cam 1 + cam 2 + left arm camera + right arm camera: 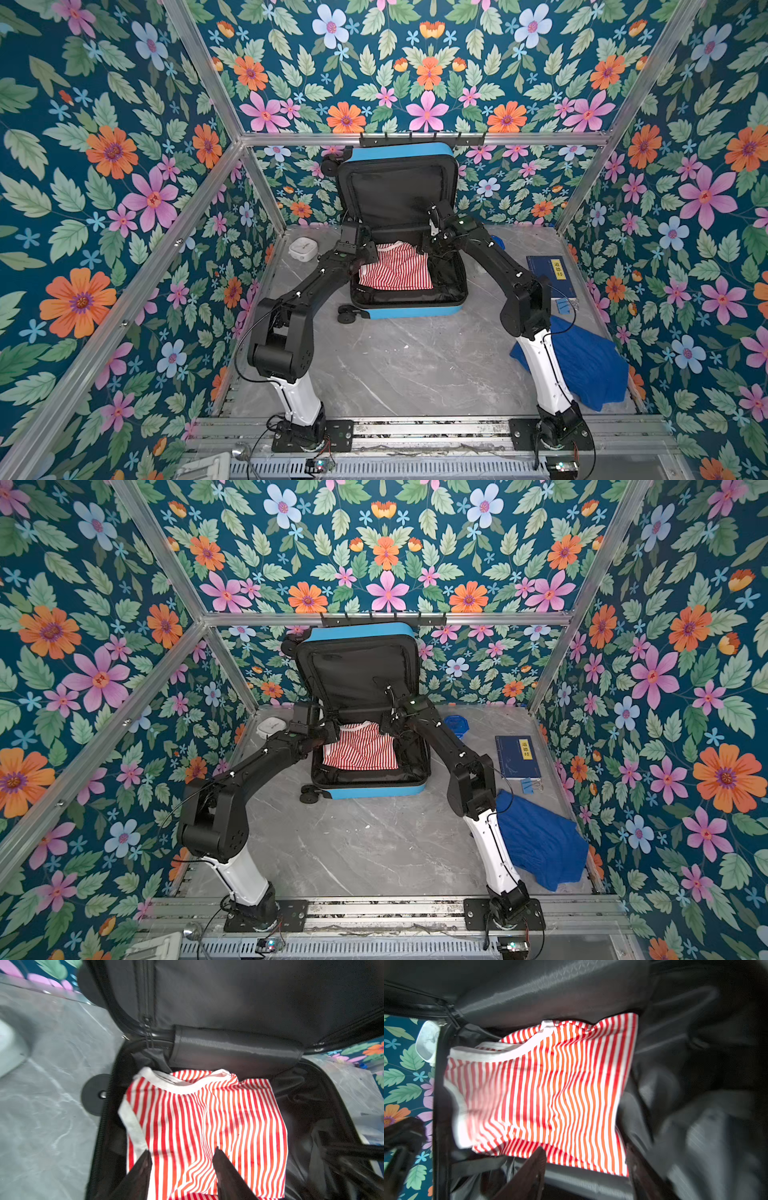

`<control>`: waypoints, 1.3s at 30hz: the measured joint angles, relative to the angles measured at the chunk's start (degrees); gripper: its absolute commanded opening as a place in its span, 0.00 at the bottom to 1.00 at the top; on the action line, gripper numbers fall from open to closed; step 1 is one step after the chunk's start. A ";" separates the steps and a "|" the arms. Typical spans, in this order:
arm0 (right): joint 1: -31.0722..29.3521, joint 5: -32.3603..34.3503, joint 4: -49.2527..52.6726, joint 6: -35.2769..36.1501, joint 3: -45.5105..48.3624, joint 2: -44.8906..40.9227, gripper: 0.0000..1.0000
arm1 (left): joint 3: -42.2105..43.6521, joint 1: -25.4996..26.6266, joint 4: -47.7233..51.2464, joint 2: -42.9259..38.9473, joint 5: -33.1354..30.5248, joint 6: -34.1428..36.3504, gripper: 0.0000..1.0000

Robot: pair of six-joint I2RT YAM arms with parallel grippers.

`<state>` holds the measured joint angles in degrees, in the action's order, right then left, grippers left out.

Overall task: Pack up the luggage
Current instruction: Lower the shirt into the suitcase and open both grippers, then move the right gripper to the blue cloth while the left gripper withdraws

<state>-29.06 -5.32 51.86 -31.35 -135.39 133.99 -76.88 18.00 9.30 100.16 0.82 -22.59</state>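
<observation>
**Both tools open over the case; next load lies near right**

The luggage, a small sky-blue hard-shell suitcase (pixel 415 311), sits at the far middle of the grey marble-pattern table (pixel 395 365). Its base lies flat. Its black-lined lid (pixel 395 187) stands upright against the flowered far wall. The caster wheels are on its left end, so its length seems to run left to right, with the hinge along the far side.

A crumpled royal-blue cloth (pixel 590 365) lies at the near right of the table. It is partly hidden behind the right arm's lower link and well apart from the case. A red-and-white striped garment (pixel 395 270) lies flat in the base, covering its left and middle. A strip of bare black lining shows along the base's right side.

A dark-blue book with a yellow label (pixel 517 756) lies to the right of the case, and a small white rounded device (pixel 303 248) to its far left.

The left tool (pixel 182 1150) hovers over the garment's left part with its fingers parted and nothing between them. The right tool (pixel 585 1147) hangs at the garment's right edge, also parted and empty.

If the blue cloth goes in next, the right arm is clearly the nearer one. The cloth lies nearward and rightward of that tool, close to the arm's own base. The tool would have to rise clear of the base's right rim and swing back toward the near edge. The lid blocks any way out on the far side. The open table in front of the case gives room, and the bare strip on the right is the likeliest spot for the cloth.
</observation>
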 measured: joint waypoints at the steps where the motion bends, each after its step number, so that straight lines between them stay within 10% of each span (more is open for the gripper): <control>1: 0.00 0.50 -0.17 0.04 0.96 -1.07 0.65 | 0.04 0.00 0.22 -0.39 -0.55 0.00 0.55; 13: -0.15 2.25 -5.09 0.46 18.21 -20.68 0.63 | 2.25 0.26 3.54 -8.57 -2.23 0.68 0.54; 28: 5.27 8.70 -5.97 -2.56 76.52 -66.69 0.76 | 33.81 8.48 -5.33 -40.70 6.97 -2.62 0.54; 39: 16.68 6.97 -11.78 -10.64 96.48 -68.54 0.73 | 46.60 10.69 -13.57 -43.47 11.85 -10.99 0.53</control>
<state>-12.38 1.65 40.07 -42.00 -38.92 65.45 -30.28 28.69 -4.27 56.69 12.67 -33.58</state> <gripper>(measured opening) 0.730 0.526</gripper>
